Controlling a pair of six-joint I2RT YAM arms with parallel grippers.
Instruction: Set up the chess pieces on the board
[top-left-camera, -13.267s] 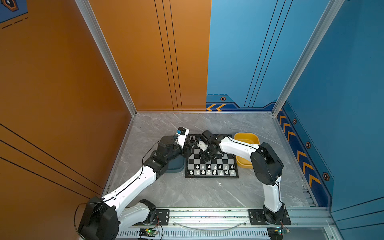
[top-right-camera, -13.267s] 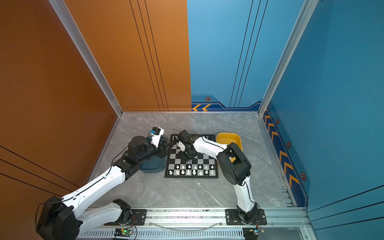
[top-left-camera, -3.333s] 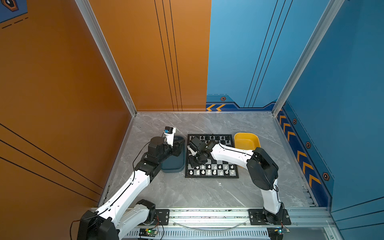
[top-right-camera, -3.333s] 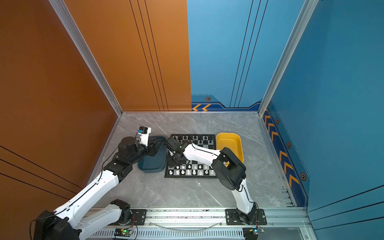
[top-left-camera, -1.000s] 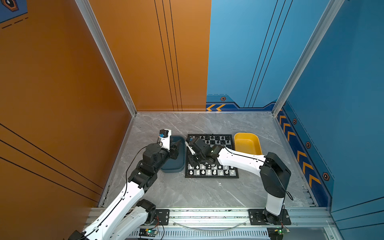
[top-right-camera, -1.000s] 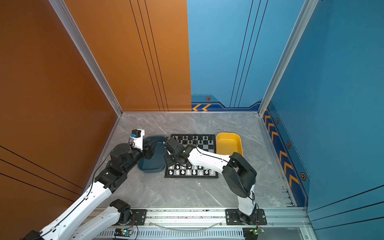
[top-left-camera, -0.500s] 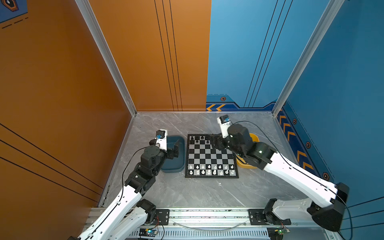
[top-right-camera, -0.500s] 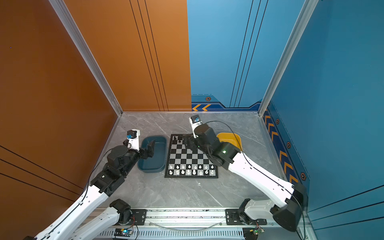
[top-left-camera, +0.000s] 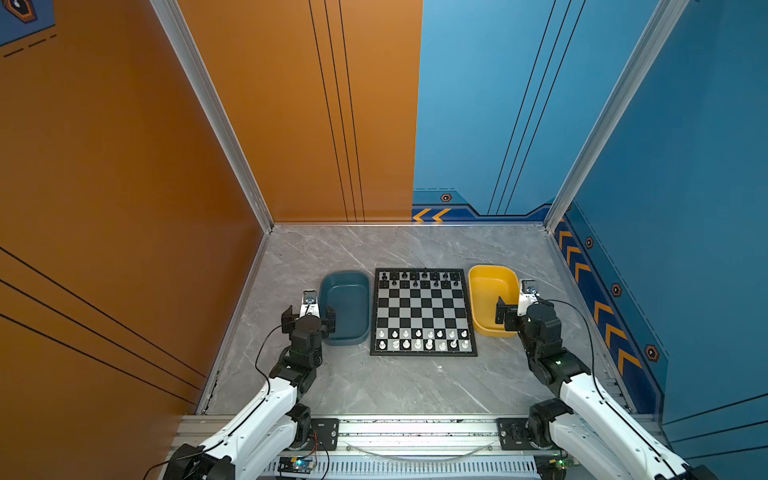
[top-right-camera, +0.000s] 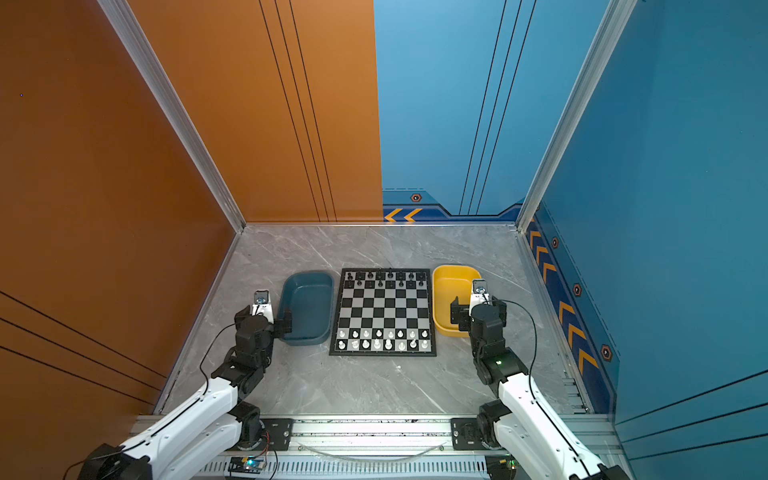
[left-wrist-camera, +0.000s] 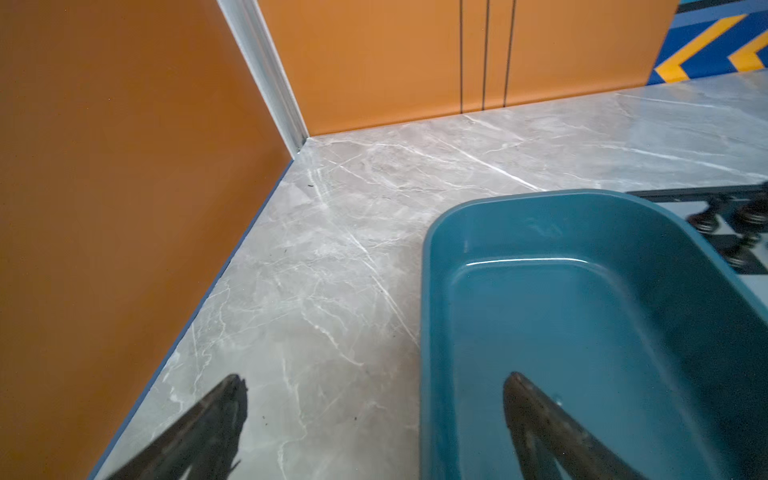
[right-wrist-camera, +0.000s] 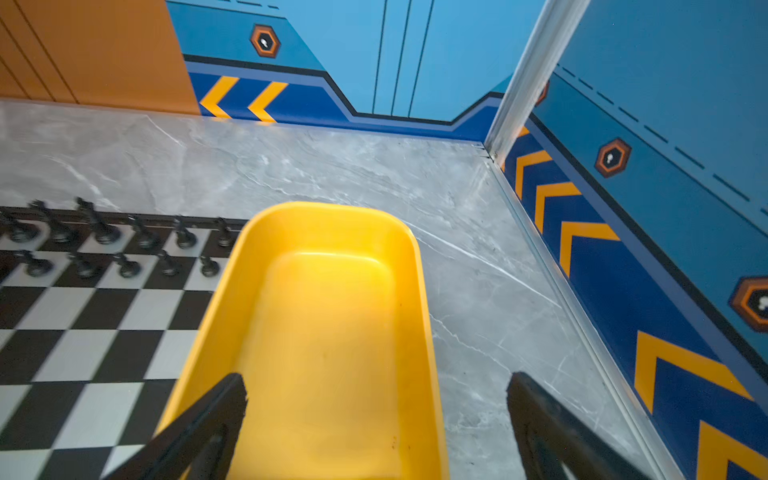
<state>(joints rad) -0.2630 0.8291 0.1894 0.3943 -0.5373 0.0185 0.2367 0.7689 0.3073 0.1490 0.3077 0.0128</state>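
Wide apart and holding nothing, the left fingers (left-wrist-camera: 540, 424) hang at the near end of a dark teal tray (top-left-camera: 349, 303); the left wrist view shows one finger over the tray's floor and the other over bare stone beside it. The right fingers (right-wrist-camera: 199, 428) are spread just as wide, also with nothing between them. They sit at the near end of a yellow tray (top-left-camera: 486, 291), one finger above the tray and the other above the surface on its outer side.

Everything rests on the grey marbled tabletop (top-left-camera: 395, 386). The board (top-left-camera: 424, 309) lies flat at its middle, square to the walls, and both arms are off to its sides and clear of it. The teal tray lies just beside the board's left edge and the yellow tray just beside its right edge, each with its long side along the board.

In both top views the chess pieces stand upright on the board. The white pieces (top-left-camera: 424, 338) fill the two rows nearest the robot. The black pieces (top-right-camera: 384, 279) stand in the two farthest rows. They are too small to identify individually.
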